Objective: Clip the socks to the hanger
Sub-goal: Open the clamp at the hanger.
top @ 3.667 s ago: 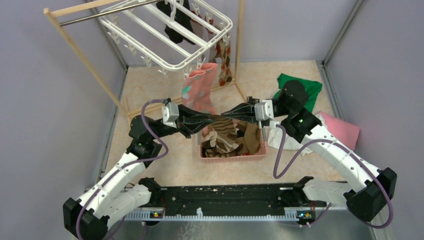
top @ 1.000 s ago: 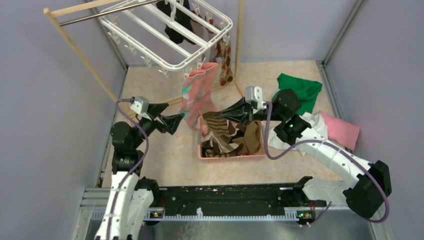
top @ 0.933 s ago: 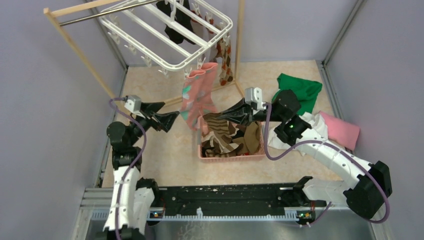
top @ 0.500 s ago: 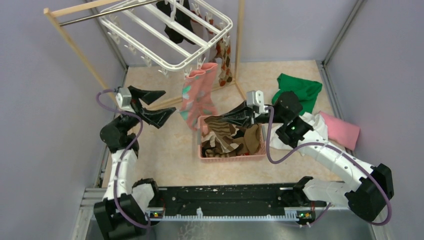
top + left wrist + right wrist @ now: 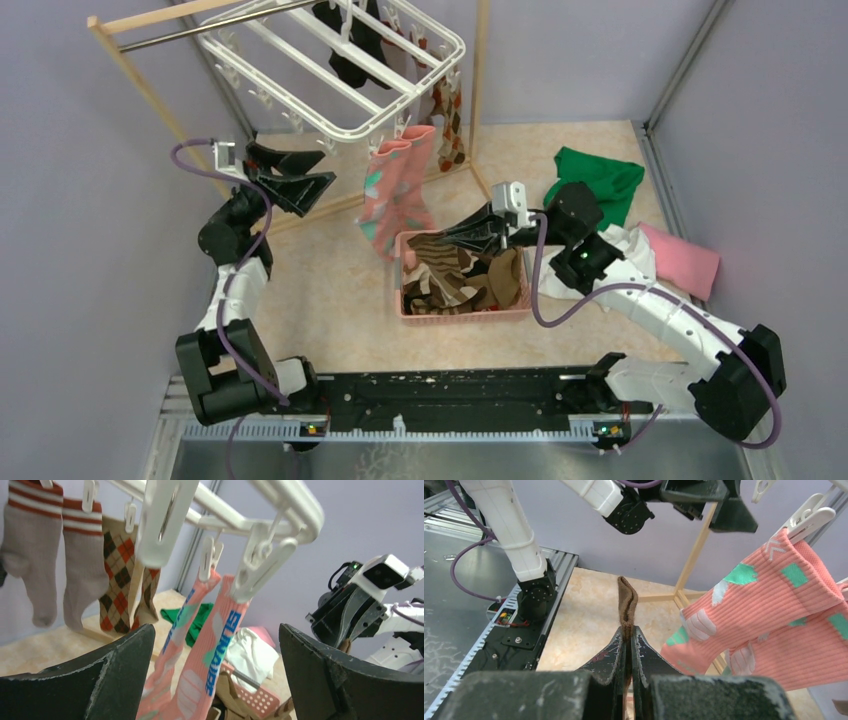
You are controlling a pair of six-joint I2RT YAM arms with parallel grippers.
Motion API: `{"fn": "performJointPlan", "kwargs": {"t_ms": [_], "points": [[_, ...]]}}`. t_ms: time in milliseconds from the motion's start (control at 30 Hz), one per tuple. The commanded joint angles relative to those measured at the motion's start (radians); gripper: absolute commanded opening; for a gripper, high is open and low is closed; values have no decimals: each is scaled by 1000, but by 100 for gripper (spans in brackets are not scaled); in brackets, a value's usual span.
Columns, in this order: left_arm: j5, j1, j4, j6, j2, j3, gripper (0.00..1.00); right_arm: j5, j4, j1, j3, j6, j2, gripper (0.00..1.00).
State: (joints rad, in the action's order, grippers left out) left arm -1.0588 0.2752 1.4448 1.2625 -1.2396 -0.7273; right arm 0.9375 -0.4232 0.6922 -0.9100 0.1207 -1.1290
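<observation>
Right end effector [image 5: 626,630] pinching a striped brown sock [image 5: 628,600] above the pink plastic basket [image 5: 465,314].
Left end effector [image 5: 305,178] is spread wide, empty, near the white plastic grid hanger [image 5: 330,85] over the far left corner of the tabletop [image 5: 330,290].

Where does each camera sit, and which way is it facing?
Top: above, behind the bases, looking down on hanger, basket, both arms.
Left wrist: looks up at the clips; its open fingers frame the bottom.
Right wrist: looks across at the left arm; shut fingers pinch a brown sock.
Both wrist views share the pink socks.
</observation>
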Motion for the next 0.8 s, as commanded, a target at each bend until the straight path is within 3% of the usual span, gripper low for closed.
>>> {"fn": "performJointPlan", "kwargs": {"t_ms": [0, 467, 767], "points": [[54, 4, 348, 46, -14, -79, 99, 18, -41, 6, -32, 8, -17, 0], [-5, -47, 346, 53, -37, -139, 99, 43, -55, 7, -70, 16, -55, 0], [-5, -56, 346, 4, 7, -55, 95, 28, -95, 7, -75, -25, -66, 0]]}}
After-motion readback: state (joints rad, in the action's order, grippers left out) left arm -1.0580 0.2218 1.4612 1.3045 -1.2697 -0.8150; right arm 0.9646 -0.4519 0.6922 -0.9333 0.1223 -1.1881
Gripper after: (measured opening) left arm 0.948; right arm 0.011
